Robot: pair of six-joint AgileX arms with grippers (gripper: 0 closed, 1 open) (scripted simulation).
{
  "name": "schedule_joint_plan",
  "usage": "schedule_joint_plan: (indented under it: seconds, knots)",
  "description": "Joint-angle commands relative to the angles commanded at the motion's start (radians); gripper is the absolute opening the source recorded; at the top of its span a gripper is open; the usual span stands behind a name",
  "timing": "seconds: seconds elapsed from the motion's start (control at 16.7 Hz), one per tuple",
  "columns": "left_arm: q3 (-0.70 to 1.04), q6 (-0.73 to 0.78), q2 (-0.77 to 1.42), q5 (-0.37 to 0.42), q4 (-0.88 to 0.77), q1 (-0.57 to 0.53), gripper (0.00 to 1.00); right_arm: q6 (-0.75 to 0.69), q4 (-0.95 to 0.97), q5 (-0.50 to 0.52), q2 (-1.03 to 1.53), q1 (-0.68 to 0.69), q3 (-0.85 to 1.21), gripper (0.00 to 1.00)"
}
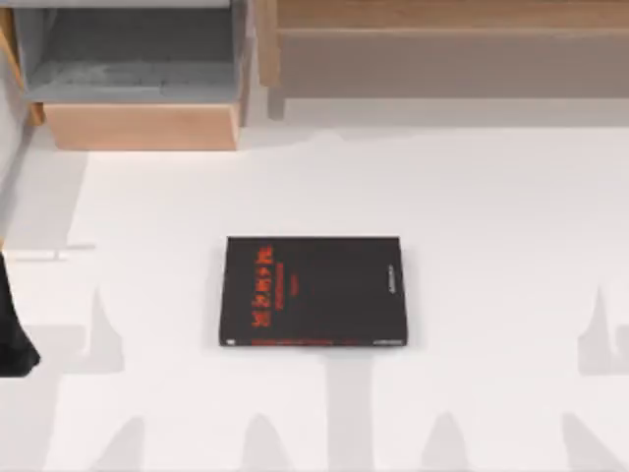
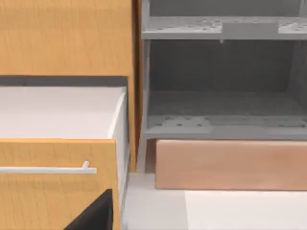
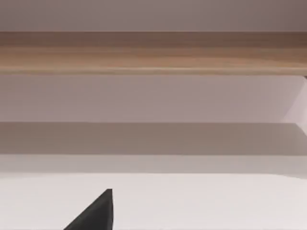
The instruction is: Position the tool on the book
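The left pincer [image 2: 96,213] appears as one dark finger tip at the edge of the left wrist view, in front of a wooden drawer front [image 2: 57,184] with a pale bar handle [image 2: 48,169] — whether it is open or closed I cannot tell. In the top view a dark part of the left arm [image 1: 12,329] sits at the table's left edge, well to the left of the book [image 1: 313,292]. The right pincer [image 3: 96,213] likewise shows a single dark tip over the white surface [image 3: 201,201], facing a long wooden ledge [image 3: 153,52]; its state cannot be told either.

The book lies flat near the middle of the surface [image 1: 491,246], its black cover up, with red characters toward its left side and a red line of text along its near edge. Nothing rests on its cover.

Beyond the book and to its left stands a grey open cabinet [image 1: 133,59] with a wooden front panel [image 1: 142,126] below it — the left wrist view shows its grey shelves [image 2: 220,76] one above another. Beyond the book and to its right runs the long wooden ledge [image 1: 442,54].
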Motion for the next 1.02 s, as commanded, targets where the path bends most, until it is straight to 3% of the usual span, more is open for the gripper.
schedule_joint_plan:
  seconds: [0.24, 0.48, 1.02]
  knots:
    - [0.024, 0.003, 0.023, 0.002, -0.014, 0.005, 1.00, 0.000, 0.000, 0.000, 0.000, 0.000, 0.000, 1.00]
    - [0.179, 0.020, 0.179, 0.012, -0.107, 0.037, 1.00, 0.000, 0.000, 0.000, 0.000, 0.000, 0.000, 1.00]
    - [0.904, 0.098, 0.922, 0.040, -0.538, 0.174, 1.00, 0.000, 0.000, 0.000, 0.000, 0.000, 0.000, 1.00]
